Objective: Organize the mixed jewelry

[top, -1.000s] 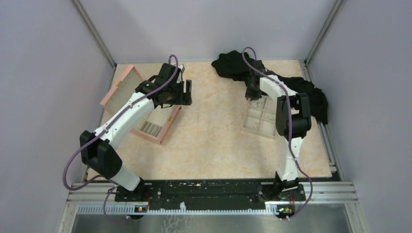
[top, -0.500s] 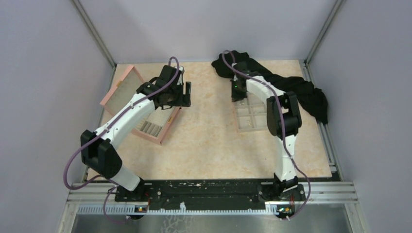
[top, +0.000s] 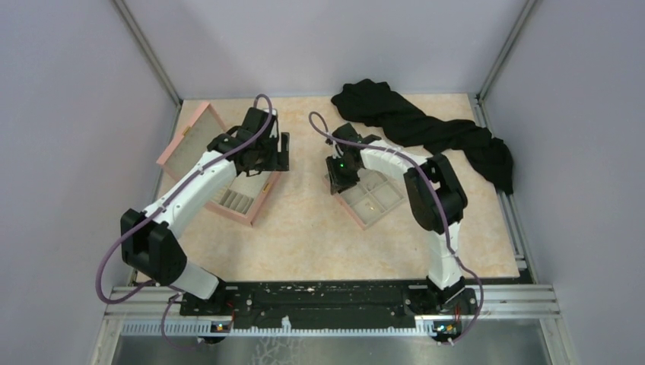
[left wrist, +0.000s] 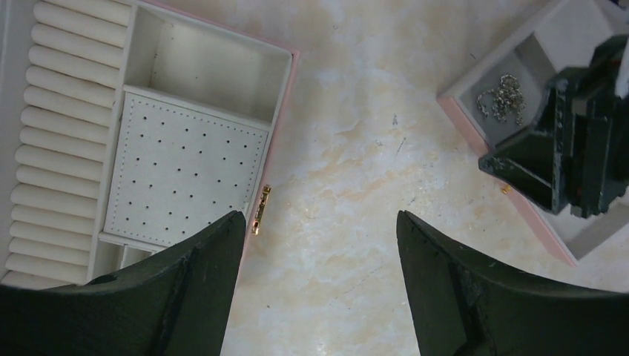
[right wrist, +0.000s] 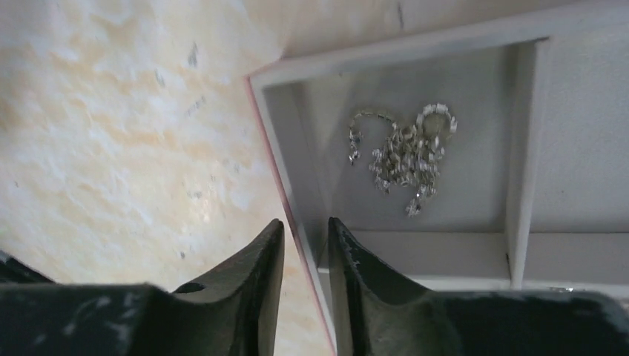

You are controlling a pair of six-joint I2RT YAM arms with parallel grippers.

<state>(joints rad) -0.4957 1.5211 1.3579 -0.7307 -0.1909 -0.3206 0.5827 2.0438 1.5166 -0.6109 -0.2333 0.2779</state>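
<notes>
The mixed jewelry (right wrist: 404, 152) is a small silvery chain tangle lying in a corner compartment of the beige compartment tray (right wrist: 415, 46); the left wrist view also shows the tangle (left wrist: 501, 96). My right gripper (right wrist: 305, 226) straddles the tray's pink-edged side wall, one finger outside and one inside, slightly open. From above, the tray (top: 373, 199) sits angled at mid-table with the right gripper (top: 340, 173) at its left corner. My left gripper (left wrist: 319, 219) hangs open over bare table beside the pink box (top: 228, 175), holding nothing.
The pink box's white perforated pad (left wrist: 185, 167) and ring rolls (left wrist: 67, 111) lie to the left, its gold clasp (left wrist: 259, 210) near my left finger. A tiny gold knob sits on the tray's pink side. Black cloth (top: 426, 125) is heaped at the back right.
My right gripper has dragged the tray leftward from the right side to mid-table, turning it as it went. The left arm shifted slightly left.
</notes>
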